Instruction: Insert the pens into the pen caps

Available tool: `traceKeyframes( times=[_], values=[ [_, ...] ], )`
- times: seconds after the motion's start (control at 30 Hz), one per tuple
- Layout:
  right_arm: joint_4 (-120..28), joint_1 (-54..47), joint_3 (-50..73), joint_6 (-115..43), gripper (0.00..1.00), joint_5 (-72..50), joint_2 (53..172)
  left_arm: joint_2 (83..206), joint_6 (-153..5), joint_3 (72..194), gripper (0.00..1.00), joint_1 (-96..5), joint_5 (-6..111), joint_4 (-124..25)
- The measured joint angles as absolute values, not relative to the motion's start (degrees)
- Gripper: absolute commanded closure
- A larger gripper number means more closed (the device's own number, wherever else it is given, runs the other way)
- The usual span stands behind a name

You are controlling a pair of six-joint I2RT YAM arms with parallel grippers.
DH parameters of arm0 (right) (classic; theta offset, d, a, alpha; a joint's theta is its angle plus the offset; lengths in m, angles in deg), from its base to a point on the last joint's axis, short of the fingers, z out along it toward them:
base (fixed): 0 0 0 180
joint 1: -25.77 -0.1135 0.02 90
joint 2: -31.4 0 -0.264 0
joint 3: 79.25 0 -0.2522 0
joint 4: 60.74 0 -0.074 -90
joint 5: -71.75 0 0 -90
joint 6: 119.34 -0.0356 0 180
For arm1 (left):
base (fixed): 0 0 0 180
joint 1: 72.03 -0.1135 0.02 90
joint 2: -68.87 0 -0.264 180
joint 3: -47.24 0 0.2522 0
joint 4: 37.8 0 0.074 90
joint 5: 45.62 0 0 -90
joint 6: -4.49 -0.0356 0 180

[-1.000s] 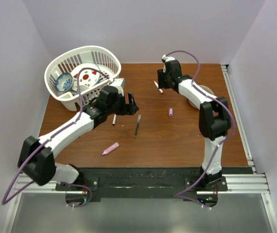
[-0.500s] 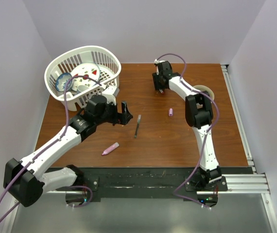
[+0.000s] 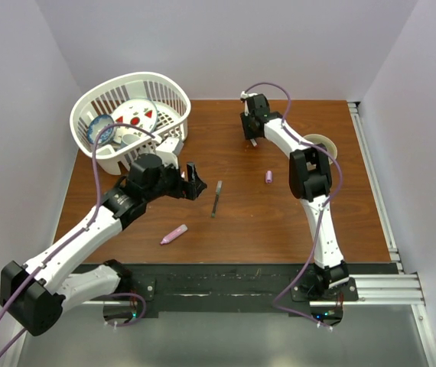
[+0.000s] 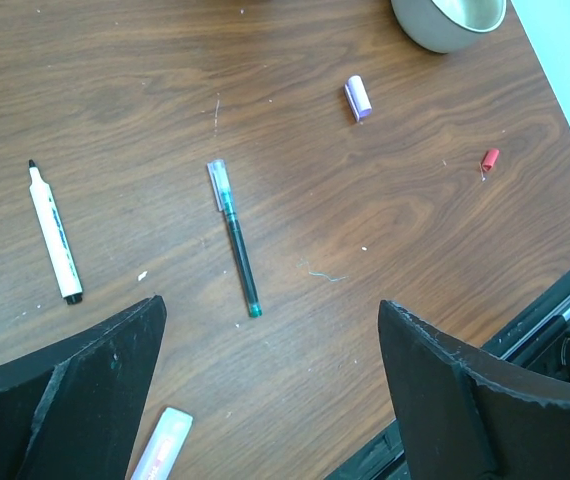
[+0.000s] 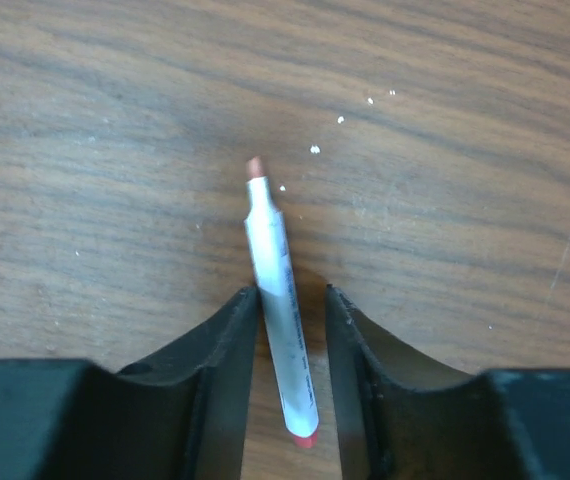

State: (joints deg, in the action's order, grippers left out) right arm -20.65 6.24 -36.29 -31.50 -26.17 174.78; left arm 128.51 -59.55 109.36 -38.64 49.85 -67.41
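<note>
Although the right gripper point(image 3: 252, 138) shows from above only as a dark block at the far side of the table point(image 3: 279, 222), its fingers point(image 5: 227, 350) are seen in the right wrist view to flank a white marker with a red end point(image 5: 281, 300) lying flat on the wood. The fingers stand close. One seems to touch the barrel, but whether the marker is truly pinched cannot be told.

The left gripper point(image 4: 270, 308) is spread wide, with nothing held. Near it, a white marker with black ends point(image 4: 53, 235) is shown by the left wrist view only, being hidden from above by that gripper. A dark green pen point(image 4: 235, 238), a lilac cap point(image 4: 358, 98) and a red cap point(image 4: 489, 158) lie well apart. The red cap is hidden from above by the right arm. A pink marker point(image 4: 162, 445) is cut off by the frame's edge, as is a bowl point(image 4: 450, 20). A white basket point(image 3: 164, 82) holding dishes stands at the far left.
</note>
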Motion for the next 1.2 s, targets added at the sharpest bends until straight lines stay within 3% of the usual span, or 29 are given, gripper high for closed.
traceKeyframes(
  times=[0.2, 0.33, 0.6, 0.83, 1.2],
  values=[
    [-20.52, 6.24, -35.29, -31.47, 0.84, -26.02, 174.23, 127.42, -58.96, 108.88, 0.11, -38.64, 50.01, -67.44],
    [-22.33, 6.28, -25.45, -32.44, 0.89, -25.93, 168.33, 127.28, -58.13, 108.88, 0.14, -38.64, 50.09, -67.41],
    [-28.08, 6.28, 2.35, -41.11, 0.94, -21.04, 150.3, 128.12, -55.9, 105.95, 0.19, -38.64, 51.73, -63.04],
    [-39.36, 6.17, 21.65, -52.02, 0.96, -13.54, 134.25, 137.51, -51.36, 103.28, 0.23, -38.64, 59.56, -52.7],
    [-60.21, 0.53, 38.98, -69.92, 0.96, -5.17, 113.38, 149.34, -40.58, 102.8, 0.31, -38.64, 72.06, -31.28]
  ],
)
